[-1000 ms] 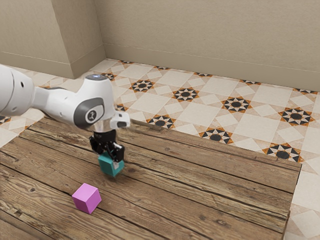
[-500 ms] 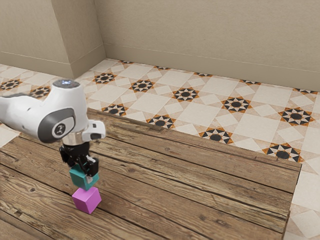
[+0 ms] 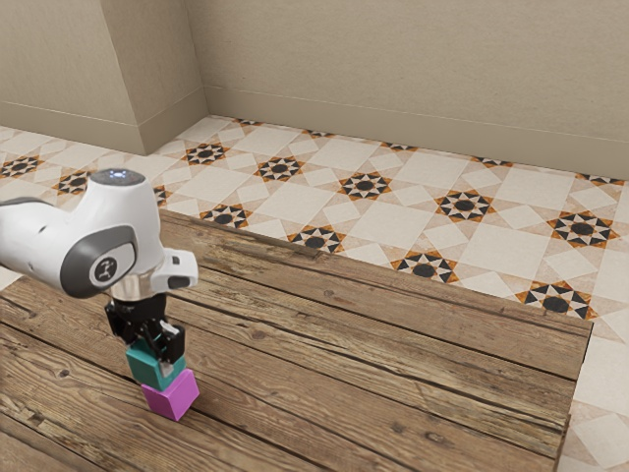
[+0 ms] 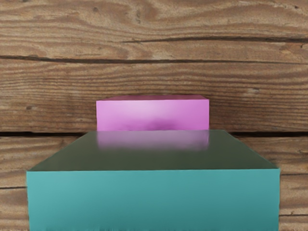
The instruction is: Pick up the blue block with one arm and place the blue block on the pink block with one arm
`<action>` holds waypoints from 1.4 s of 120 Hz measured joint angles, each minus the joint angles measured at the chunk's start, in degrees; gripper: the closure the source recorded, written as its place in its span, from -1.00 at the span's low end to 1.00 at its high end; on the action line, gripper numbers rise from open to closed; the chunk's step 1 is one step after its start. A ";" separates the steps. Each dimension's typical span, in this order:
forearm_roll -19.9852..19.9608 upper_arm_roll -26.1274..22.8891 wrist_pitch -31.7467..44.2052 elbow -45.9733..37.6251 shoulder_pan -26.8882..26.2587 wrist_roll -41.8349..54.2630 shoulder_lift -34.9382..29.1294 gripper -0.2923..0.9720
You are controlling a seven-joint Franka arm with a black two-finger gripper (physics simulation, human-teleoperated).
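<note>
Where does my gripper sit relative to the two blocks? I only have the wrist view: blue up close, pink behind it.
Observer: In the exterior view the gripper hangs straight above the blocks, its fingers clamped on the blue block from two sides.
Operator: Any gap under the blue one?
Observer: A small one. Its underside is still a little above the top of the pink block.
Operator: Is it centred?
Observer: Not quite. The blue block overhangs the pink one slightly toward the exterior view's left.
</note>
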 joint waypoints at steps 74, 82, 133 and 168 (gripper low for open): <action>-0.14 0.00 -0.11 1.09 -0.18 0.06 1.13 -0.12; -0.19 -0.06 -0.11 1.11 -0.19 0.10 1.11 -0.23; -0.27 0.07 -8.96 6.75 -0.12 0.24 -7.46 -0.50; -0.27 0.18 -11.66 7.00 -0.25 0.34 -7.62 -0.53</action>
